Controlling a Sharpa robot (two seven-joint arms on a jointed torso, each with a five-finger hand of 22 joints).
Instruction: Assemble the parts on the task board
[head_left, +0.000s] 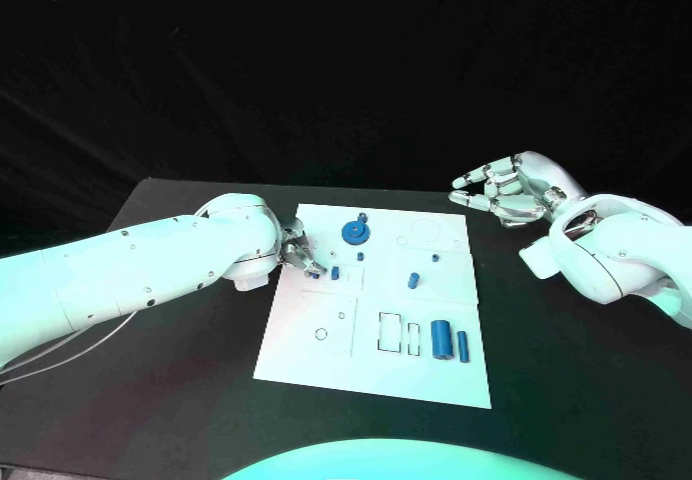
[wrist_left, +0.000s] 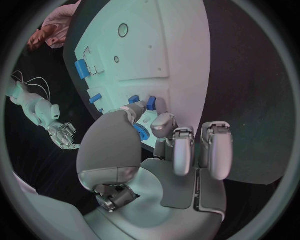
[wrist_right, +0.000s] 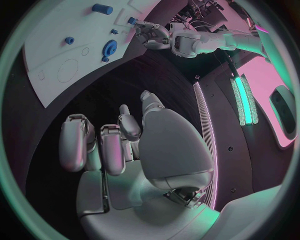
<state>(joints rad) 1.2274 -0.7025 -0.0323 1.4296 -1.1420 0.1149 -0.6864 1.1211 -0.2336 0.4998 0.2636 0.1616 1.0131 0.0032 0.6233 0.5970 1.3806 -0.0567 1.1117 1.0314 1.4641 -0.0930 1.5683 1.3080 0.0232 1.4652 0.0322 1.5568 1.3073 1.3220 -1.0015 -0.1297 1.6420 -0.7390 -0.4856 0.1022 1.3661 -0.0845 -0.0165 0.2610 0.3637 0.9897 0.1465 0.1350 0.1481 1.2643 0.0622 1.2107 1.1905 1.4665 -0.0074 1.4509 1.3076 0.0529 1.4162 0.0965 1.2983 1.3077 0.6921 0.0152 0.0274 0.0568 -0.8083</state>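
The white task board (head_left: 378, 330) lies mid-table. On it are a blue gear (head_left: 355, 233), a small blue part (head_left: 335, 272) by my left fingertips, a short blue peg (head_left: 414, 280) and two blue cylinders (head_left: 440, 338) near the front right. My left hand (head_left: 299, 252) hovers at the board's left edge, thumb and one finger closed on a small blue part. In the left wrist view its fingertips (wrist_left: 164, 120) sit on either side of one of two small blue parts (wrist_left: 150, 103), and the gear (wrist_left: 141, 132) shows between them. My right hand (head_left: 505, 190) hangs off the board's far right corner, fingers curled on nothing.
Printed outlines and small rings (head_left: 339, 318) mark the board's front left. Black table (head_left: 562, 360) surrounds the board on all sides. The right wrist view shows the board's far end with the gear (wrist_right: 110, 47) and my left hand (wrist_right: 150, 34).
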